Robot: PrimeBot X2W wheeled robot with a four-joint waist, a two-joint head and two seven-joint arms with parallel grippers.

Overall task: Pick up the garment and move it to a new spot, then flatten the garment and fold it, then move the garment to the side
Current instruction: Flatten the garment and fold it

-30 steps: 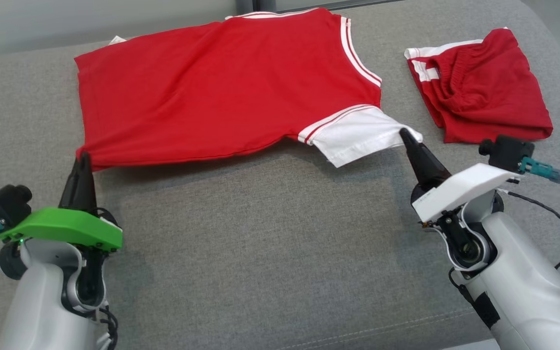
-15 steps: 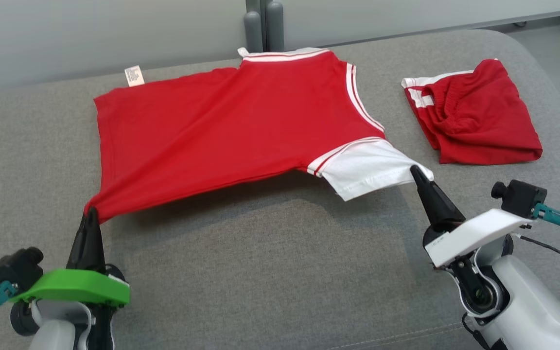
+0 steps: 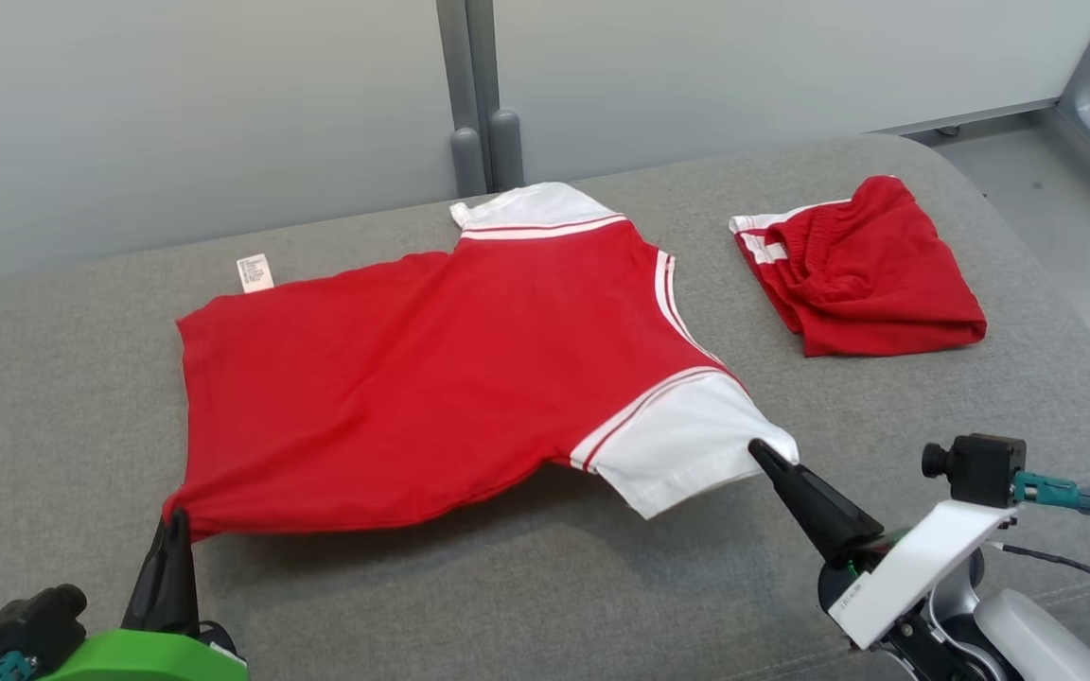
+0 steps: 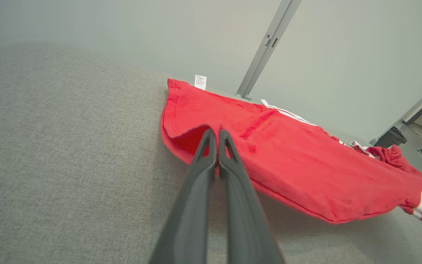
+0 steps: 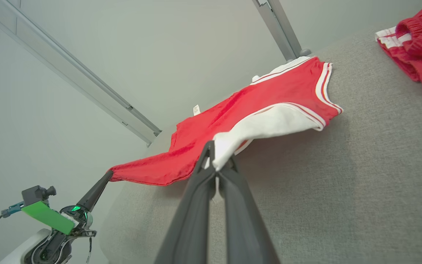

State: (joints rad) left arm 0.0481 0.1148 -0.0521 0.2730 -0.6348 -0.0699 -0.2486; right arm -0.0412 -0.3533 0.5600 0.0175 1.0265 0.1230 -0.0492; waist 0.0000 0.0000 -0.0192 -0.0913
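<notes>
Garment (image 3: 431,378) lies mostly spread; left claw (image 3: 176,522) pinches its near hem corner, right claw (image 3: 761,452) its white sleeve; flattening seems underway; folding and moving aside remain.

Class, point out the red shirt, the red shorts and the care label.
red shirt (image 3: 394,378), head view, red body.
red shorts (image 3: 876,293), head view, top fabric.
care label (image 3: 254,272), head view, its face.

The red cotton T-shirt with white sleeves (image 3: 431,378) lies spread across the middle of the grey fabric-covered worktop (image 3: 507,586). The folded red cloth shorts (image 3: 871,284) lie apart on its right. The left fingers (image 3: 167,567) meet the T-shirt's near-left corner, the right fingers (image 3: 810,506) its near sleeve.
</notes>
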